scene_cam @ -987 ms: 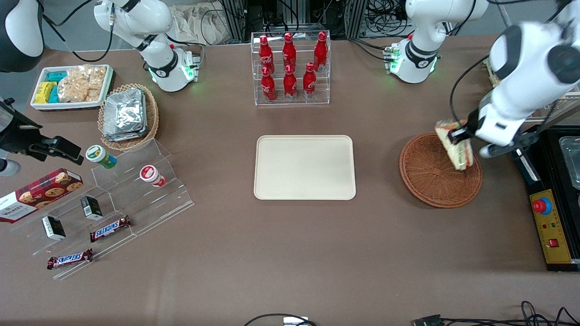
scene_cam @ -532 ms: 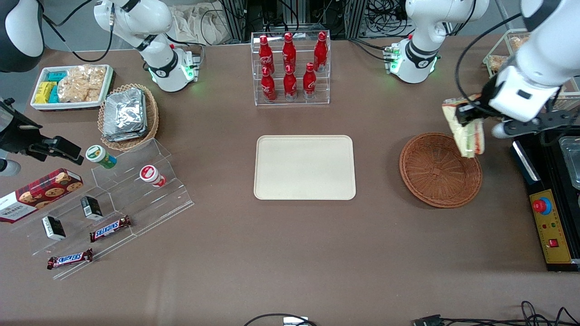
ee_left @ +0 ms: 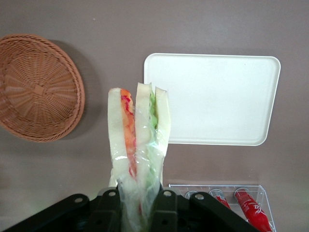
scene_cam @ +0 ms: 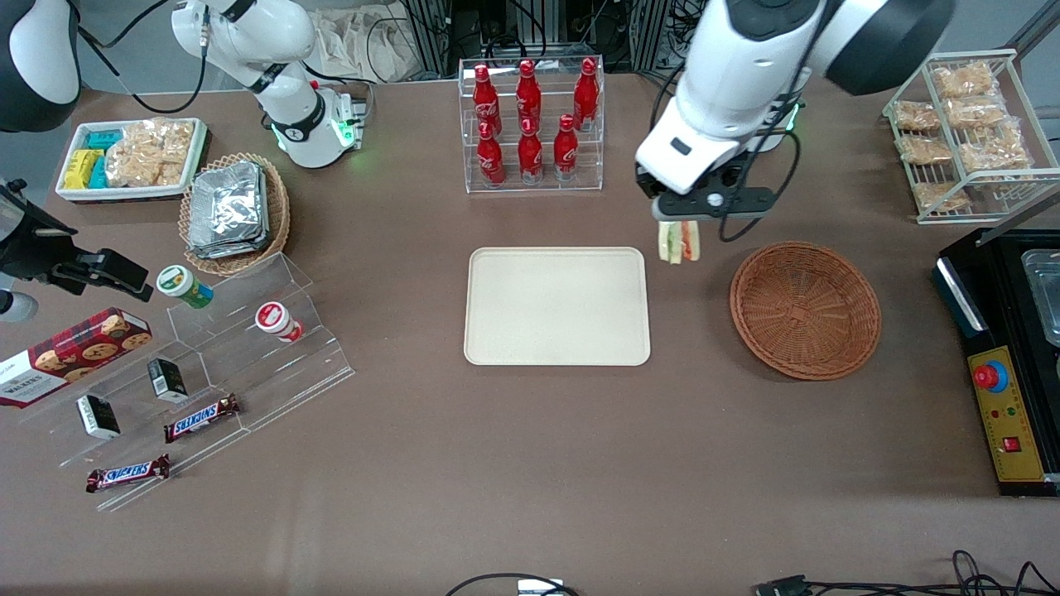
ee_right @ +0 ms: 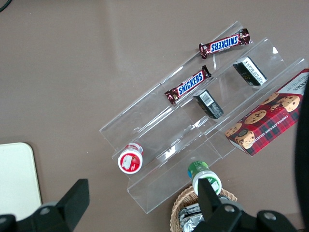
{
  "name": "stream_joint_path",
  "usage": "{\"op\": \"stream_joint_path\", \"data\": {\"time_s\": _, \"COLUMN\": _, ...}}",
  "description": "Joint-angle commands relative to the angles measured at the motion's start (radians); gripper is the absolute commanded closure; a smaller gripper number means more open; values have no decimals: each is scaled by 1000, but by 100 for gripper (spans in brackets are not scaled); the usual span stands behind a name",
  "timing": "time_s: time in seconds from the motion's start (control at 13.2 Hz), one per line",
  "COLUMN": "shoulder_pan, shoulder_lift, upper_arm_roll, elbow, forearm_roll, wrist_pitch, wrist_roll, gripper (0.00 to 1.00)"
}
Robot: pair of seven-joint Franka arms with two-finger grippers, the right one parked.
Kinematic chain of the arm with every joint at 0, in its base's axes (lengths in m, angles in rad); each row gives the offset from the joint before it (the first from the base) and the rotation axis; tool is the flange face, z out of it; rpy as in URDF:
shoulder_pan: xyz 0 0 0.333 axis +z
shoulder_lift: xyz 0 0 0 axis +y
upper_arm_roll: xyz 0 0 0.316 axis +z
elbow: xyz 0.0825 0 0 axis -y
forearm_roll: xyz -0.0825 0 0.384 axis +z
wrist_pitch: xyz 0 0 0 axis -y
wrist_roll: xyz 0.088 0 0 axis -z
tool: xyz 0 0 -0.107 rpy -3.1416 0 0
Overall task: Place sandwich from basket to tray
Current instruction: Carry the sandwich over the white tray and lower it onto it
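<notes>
My left gripper is shut on the sandwich, a wrapped wedge of white bread with green and orange-red filling. It hangs in the air between the cream-beige tray and the reddish-brown wicker basket, beside the tray's corner farthest from the front camera. In the left wrist view the sandwich stands up from the gripper, with the tray and the empty basket on the table below.
A clear rack of red bottles stands just past the tray, close to the gripper. A wire rack of snack bags and a black control box are at the working arm's end. Snack displays and a foil-packet basket lie toward the parked arm's end.
The gripper has carried the sandwich up out of the basket and sideways over the table, from above the basket's edge to a spot beside the tray's corner.
</notes>
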Motion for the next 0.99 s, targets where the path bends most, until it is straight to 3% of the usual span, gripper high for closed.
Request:
{"op": "stream_joint_path", "data": {"time_s": 0.0, "shoulder_pan": 12, "shoulder_lift": 34, "upper_arm_roll": -1, "elbow": -116, "forearm_roll": 18, "wrist_pitch": 157, "wrist_roll": 7, "gripper": 100}}
{"op": "stream_joint_path", "data": {"time_s": 0.23, "shoulder_pan": 9, "shoulder_lift": 88, "upper_arm_roll": -1, "elbow": -317, "forearm_roll": 41, "wrist_pitch": 454, "wrist_roll": -10, "gripper": 100}}
{"op": "stream_joint_path", "data": {"time_s": 0.3, "shoulder_pan": 11, "shoulder_lift": 132, "upper_arm_roll": -1, "elbow": -337, "forearm_roll": 50, "wrist_pitch": 507, "wrist_roll": -9, "gripper": 100}}
{"op": "stream_joint_path", "data": {"time_s": 0.46, "shoulder_pan": 11, "shoulder_lift": 227, "upper_arm_roll": -1, "elbow": -362, "forearm_roll": 136, "wrist_pitch": 593, "wrist_roll": -25, "gripper": 100}}
{"op": "stream_joint_path", "data": {"time_s": 0.91, "shoulder_pan": -11, "shoulder_lift": 352, "upper_arm_roll": 1, "elbow": -443, "forearm_roll": 147, "wrist_pitch": 823, "wrist_roll": -61, "gripper": 100}}
